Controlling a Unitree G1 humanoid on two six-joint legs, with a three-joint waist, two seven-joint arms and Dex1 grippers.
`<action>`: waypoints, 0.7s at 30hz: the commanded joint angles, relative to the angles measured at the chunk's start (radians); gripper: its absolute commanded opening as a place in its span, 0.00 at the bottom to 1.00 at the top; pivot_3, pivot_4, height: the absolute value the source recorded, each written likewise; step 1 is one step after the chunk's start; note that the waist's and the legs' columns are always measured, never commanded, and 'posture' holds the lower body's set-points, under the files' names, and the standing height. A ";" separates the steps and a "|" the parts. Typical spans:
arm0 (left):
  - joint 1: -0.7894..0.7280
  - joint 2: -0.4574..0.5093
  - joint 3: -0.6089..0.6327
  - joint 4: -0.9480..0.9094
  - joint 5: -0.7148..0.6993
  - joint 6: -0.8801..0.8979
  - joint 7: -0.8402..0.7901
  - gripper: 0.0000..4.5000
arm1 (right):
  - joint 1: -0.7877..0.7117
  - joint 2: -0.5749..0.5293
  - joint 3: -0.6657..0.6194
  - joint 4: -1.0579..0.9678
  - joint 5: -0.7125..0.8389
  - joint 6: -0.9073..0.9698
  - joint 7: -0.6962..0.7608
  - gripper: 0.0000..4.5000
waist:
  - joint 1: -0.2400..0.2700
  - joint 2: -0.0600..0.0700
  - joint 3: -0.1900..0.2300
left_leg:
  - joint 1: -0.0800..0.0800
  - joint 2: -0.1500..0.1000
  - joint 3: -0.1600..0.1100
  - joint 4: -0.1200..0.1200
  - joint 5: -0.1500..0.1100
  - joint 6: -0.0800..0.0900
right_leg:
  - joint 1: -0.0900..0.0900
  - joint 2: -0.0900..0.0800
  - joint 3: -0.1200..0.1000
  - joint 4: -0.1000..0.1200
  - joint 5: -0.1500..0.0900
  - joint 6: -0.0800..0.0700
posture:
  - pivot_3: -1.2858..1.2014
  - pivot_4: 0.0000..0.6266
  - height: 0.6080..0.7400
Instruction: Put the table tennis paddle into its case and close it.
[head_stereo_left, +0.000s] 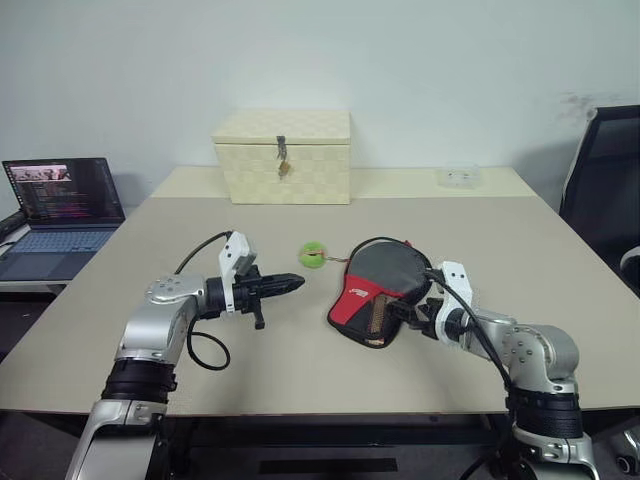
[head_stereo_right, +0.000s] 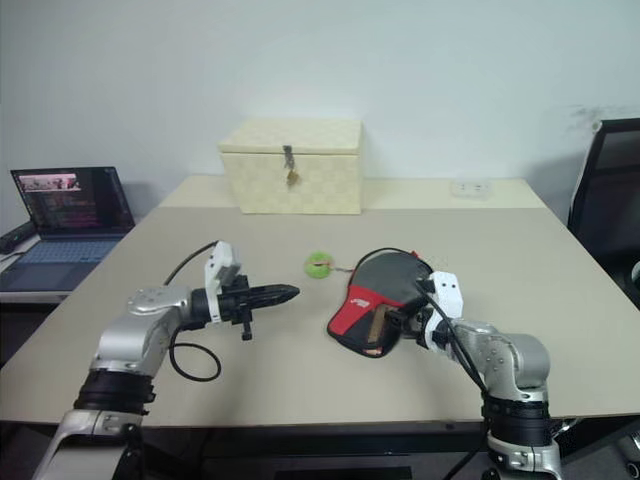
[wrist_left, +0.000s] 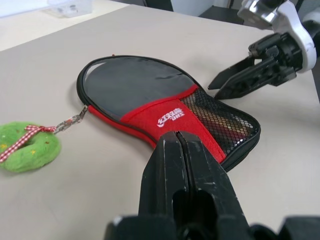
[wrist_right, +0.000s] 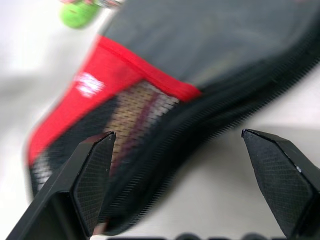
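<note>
Closing in on the case (head_stereo_left: 375, 290) with the right claw (head_stereo_left: 396, 313): its two black fingers are spread wide and have hold of nothing, straddling the handle end of the cover from the side, where the mesh pocket (wrist_left: 220, 122) sits. The wooden handle of the table tennis paddle (wrist_right: 137, 112) shows through that mesh, so I judge the paddle is already inside; the blade itself is hidden under the black fabric. The case lies flat on the desk (head_stereo_left: 500, 260), directly ahead of the right claw's tips and apparently just clear of them; contact isn't certain. Left claw (head_stereo_left: 290, 285) is pinched fully shut with nothing in it, hovering level and well apart from the case, pointing across at it. The green felt zipper tag (head_stereo_left: 313, 254) lies on the desk just past the left claw's tips, chained to the rim at the blade end of the case. Step in hand, by my read: the closing. Whether the zip is already run along the edge is unclear. Next move calls for the right claw to pin the handle end so the case can't slide, then the left to open, take the tag and draw it along the rim.
</note>
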 joint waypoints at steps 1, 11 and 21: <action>-0.001 0.021 0.027 -0.062 -0.031 0.007 0.017 0.00 | -0.008 0.007 0.008 -0.022 -0.026 -0.021 -0.011 0.99 | 0.000 0.000 0.000 | 0.000 0.000 0.000 0.000 0.000 0.000 | 0.000 0.000 0.000 0.000 0.000 0.000 | 0.52 0.24 1.00; -0.010 0.021 0.020 -0.060 -0.036 0.008 0.038 0.00 | -0.027 0.157 -0.020 0.003 -0.024 0.001 -0.042 0.99 | -0.001 0.000 0.000 | 0.000 0.000 0.000 0.000 0.000 0.000 | 0.000 0.000 0.000 0.000 0.000 0.000 | 0.52 0.24 1.00; 0.012 0.029 0.025 -0.087 -0.035 0.008 0.048 0.00 | -0.070 0.197 -0.079 0.130 -0.037 -0.049 -0.052 0.99 | -0.016 -0.001 -0.001 | 0.001 0.000 0.001 0.000 0.000 0.000 | 0.000 0.000 0.000 0.001 0.000 0.000 | 0.52 0.24 1.00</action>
